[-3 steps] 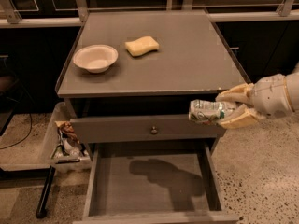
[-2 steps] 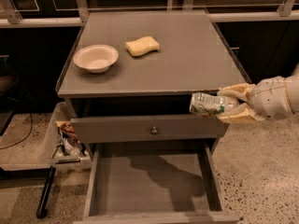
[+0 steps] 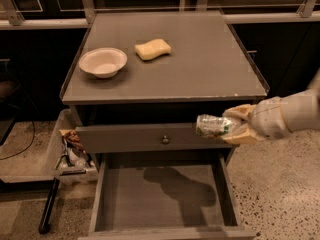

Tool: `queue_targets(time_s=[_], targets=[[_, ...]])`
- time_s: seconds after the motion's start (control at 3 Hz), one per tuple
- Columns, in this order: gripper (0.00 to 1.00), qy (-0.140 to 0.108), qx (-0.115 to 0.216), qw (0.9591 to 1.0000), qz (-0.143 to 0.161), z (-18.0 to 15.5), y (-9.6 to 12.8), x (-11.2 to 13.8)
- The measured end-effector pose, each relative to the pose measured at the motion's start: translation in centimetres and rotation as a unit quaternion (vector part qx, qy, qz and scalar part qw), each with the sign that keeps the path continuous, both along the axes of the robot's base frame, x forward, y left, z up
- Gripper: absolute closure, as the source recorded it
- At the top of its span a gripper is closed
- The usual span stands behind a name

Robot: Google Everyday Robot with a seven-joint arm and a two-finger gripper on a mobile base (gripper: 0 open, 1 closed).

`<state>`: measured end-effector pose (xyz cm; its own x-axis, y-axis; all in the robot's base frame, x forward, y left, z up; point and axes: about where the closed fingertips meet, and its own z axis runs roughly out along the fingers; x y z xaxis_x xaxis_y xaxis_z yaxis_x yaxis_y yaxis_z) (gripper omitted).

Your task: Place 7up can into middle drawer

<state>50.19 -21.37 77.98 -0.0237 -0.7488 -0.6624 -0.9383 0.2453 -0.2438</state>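
My gripper point(image 3: 235, 126) comes in from the right and is shut on the 7up can point(image 3: 212, 125), a silvery can with green print held on its side. The can hangs in front of the closed grey drawer front with a round knob point(image 3: 165, 139), at its right end, just below the cabinet top. The middle drawer point(image 3: 165, 196) is pulled out below, a wide shallow grey box with a bare flat floor. The can is above the drawer's rear right part; its shadow falls on the floor.
A white bowl point(image 3: 103, 62) and a yellow sponge point(image 3: 152, 49) lie on the cabinet top point(image 3: 200, 69). A bin of clutter point(image 3: 72, 151) stands on the floor at the left. Speckled floor lies to the right.
My gripper and the can have shifted slightly left and down, staying in front of the upper drawer front. The grip on the can is unchanged.
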Motion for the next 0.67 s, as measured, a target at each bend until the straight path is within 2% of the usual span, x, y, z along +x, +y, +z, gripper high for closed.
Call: queue_targets(time_s=[0.67], targets=[[1.0, 0.057, -0.037, 0.9977, 0.002, -12.8, 1.6, 0.2]])
